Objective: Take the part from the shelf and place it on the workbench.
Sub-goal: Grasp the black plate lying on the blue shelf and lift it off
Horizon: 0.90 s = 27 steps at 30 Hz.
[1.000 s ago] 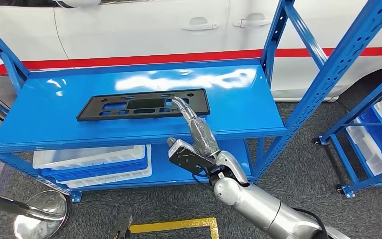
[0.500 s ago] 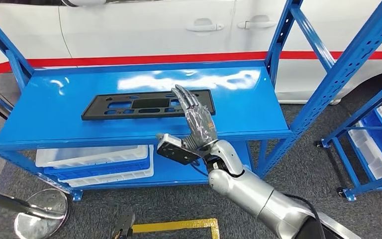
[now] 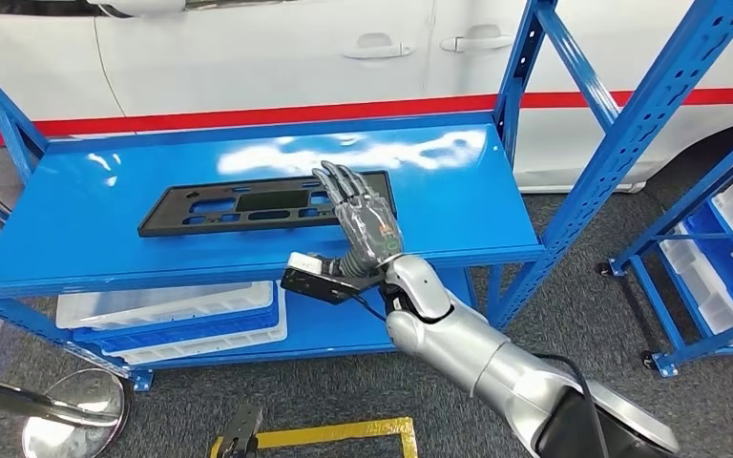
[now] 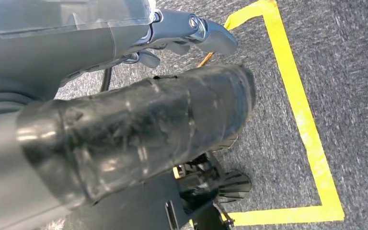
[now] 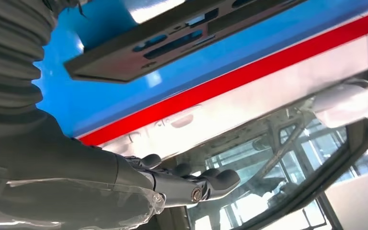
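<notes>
The flat black slotted plastic part (image 3: pixel 265 202) is seen lying on the blue metal shelf (image 3: pixel 458 205). The right hand (image 3: pixel 360 218) is held above its right end, fingers spread and empty, presumably positioned for grasping.

one black part (image 3: pixel 262 203), one blue shelf (image 3: pixel 76 243), three stacked bins (image 3: pixel 172 315), one white car (image 3: pixel 248 57)

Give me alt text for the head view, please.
The robot's right hand, fingers spread and holding nothing, is raised over the right end of a flat black part lying on the top of a blue shelf. A white car with a red stripe stands behind.
</notes>
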{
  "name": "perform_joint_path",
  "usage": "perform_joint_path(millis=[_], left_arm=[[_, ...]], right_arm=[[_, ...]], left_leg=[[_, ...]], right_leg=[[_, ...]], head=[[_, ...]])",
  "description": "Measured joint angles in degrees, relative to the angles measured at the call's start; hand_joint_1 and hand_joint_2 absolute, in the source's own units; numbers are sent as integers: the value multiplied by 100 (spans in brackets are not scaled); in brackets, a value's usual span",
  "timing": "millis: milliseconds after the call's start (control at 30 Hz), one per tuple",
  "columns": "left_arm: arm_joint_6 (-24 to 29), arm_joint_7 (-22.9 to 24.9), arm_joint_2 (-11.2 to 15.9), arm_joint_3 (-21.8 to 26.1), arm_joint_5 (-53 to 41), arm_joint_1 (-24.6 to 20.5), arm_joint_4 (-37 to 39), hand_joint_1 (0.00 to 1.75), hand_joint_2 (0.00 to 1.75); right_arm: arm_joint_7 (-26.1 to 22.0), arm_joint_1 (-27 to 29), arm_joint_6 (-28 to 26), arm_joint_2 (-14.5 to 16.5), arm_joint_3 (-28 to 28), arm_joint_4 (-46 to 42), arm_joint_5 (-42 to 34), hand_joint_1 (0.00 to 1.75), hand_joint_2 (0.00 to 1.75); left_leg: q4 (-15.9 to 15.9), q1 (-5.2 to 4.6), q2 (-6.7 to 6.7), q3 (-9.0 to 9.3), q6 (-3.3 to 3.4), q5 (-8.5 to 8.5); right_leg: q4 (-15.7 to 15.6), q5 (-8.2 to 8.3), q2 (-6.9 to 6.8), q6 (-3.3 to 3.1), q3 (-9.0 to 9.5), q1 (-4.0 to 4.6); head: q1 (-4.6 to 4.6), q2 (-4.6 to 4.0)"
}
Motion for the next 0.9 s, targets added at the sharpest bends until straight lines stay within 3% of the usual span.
perform_joint_path(millis=[133, 200, 267, 300, 333, 367, 433, 500, 600, 667, 767, 800, 833, 867, 900], left_arm=[[-33, 39, -8, -9, -58, -20, -1, 0, 0], [-46, 43, -26, -9, -73, -43, -1, 0, 0], [-60, 51, -42, -10, -77, -55, -1, 0, 0], [-64, 56, -46, -11, -79, -53, -1, 0, 0], [-67, 61, -46, -11, -81, -51, -1, 0, 0], [-70, 63, -48, -11, -83, -49, -1, 0, 0], [-73, 63, -55, -11, -85, -54, -1, 0, 0], [-77, 67, -60, -13, -88, -63, -1, 0, 0], [-89, 74, -61, -17, -92, -69, 0, 0, 0], [-101, 76, -62, -19, -99, -74, -1, 0, 0], [-116, 80, -64, -27, -123, -80, -1, 0, 0], [-120, 84, -64, -31, -128, -76, 0, 0, 0], [-122, 89, -64, -35, -131, -73, 0, 0, 0], [-124, 92, -64, -39, -132, -72, 0, 0, 0], [-125, 95, -64, -42, -133, -74, 0, 0, 0]], right_arm=[[79, -182, 286, 135, 103, 409, 222, 0, 175], [99, -289, 366, 182, 143, 592, 268, 0, 175], [104, -346, 411, 215, 184, 765, 282, 0, 175], [104, -350, 433, 230, 206, 853, 284, 0, 175], [104, -353, 452, 246, 226, 935, 284, 0, 175], [104, -363, 461, 266, 244, 1007, 284, 0, 175], [103, -412, 461, 309, 262, 1124, 285, 0, 175], [104, -470, 465, 365, 280, 1231, 288, 0, 175], [108, -519, 557, 418, 318, 1407, 292, 0, 175], [106, -572, 637, 455, 338, 1509, 292, 0, 175], [108, -645, 701, 514, 374, 1682, 305, 0, 175], [111, -649, 708, 525, 385, 1739, 319, 0, 175], [116, -650, 713, 533, 393, 1790, 334, 0, 175], [120, -653, 713, 543, 399, 1836, 349, 0, 175], [122, -659, 711, 558, 402, 1875, 361, 0, 175]], left_leg=[[-162, 26, 1, 67, 78, 30], [-217, 49, 10, 98, 128, 59], [-214, 48, 8, 100, 150, 56], [-205, 49, 5, 100, 153, 49], [-191, 51, 1, 100, 154, 39], [-168, 53, -2, 101, 145, 22], [-99, 47, -6, 92, 105, -32], [-24, 28, -6, 56, 49, -72], [-9, 25, -1, 25, -22, -80], [183, 38, 7, -56, -81, -217], [1166, 60, 11, -519, -157, -675], [1441, 65, 11, -662, -164, -747], [1532, 66, 11, -721, -163, -715], [1397, 66, 11, -668, -150, -578], [1070, 65, 11, -516, -127, -370]], right_leg=[[21, -45, -6, 129, -20, 5], [442, -299, -15, 170, -206, 3], [1158, -600, -17, 196, -549, 4], [1398, -643, -19, 207, -676, -1], [1450, -583, -21, 215, -721, -8], [1271, -418, -25, 219, -652, -19], [574, -59, -33, 214, -332, -34], [124, 52, -27, 175, -123, -27], [61, 37, -14, 76, -108, -11], [38, 49, -15, 7, -93, -29], [31, 47, -22, -47, -84, -30], [32, 44, -25, -51, -83, -25], [34, 43, -25, -53, -82, -22], [35, 42, -21, -54, -77, -20], [35, 39, -14, -53, -67, -18]], head=[[12, 0], [29, 0], [40, 0], [42, 0], [44, 0], [44, 0], [44, 0], [35, 1], [27, 0], [5, 0], [-37, 0], [-36, 0], [-37, 0], [-38, 0], [-38, 0]])
